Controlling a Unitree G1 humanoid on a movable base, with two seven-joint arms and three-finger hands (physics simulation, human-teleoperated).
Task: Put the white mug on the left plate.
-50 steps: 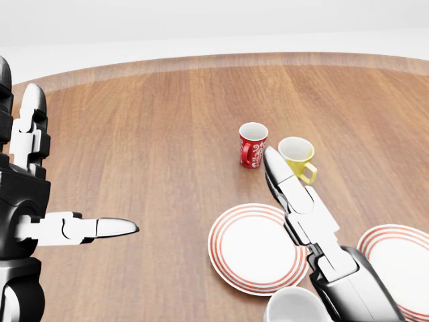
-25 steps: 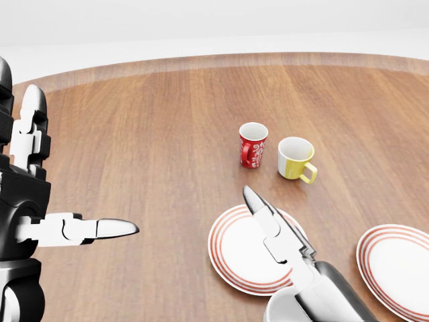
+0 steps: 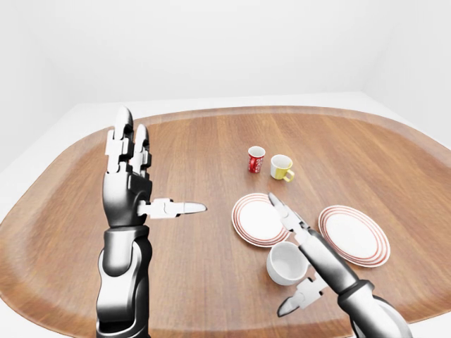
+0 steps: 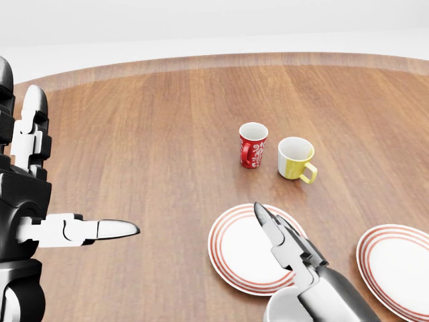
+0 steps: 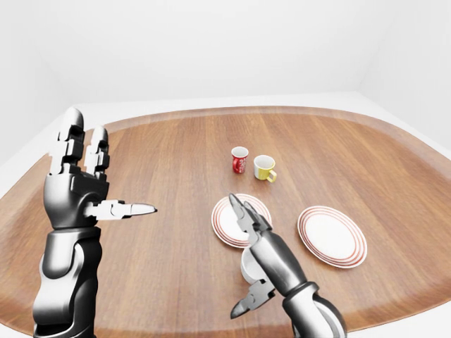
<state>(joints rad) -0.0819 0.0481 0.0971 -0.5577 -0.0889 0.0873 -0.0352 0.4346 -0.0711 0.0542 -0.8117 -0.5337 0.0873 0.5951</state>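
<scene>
We see the white mug (image 3: 286, 263) standing upright on the wooden table (image 3: 197, 155), mouth up, just below the left plate (image 3: 258, 219) in the left-eye view and not on it; its handle is hidden from us. Our right hand (image 3: 304, 262) is spread wide about the mug, fingers (image 3: 287, 216) reaching over the left plate's rim and thumb below the mug, not closed on it. Well left of the left plate, our left hand (image 3: 134, 184) is raised and spread, holding nothing.

wood table (image 3: 190, 148) | white mug (image 3: 285, 263), apparently resting | two plates (image 3: 255, 220) | red mug (image 3: 256, 160) | yellow mug (image 3: 281, 167)
</scene>
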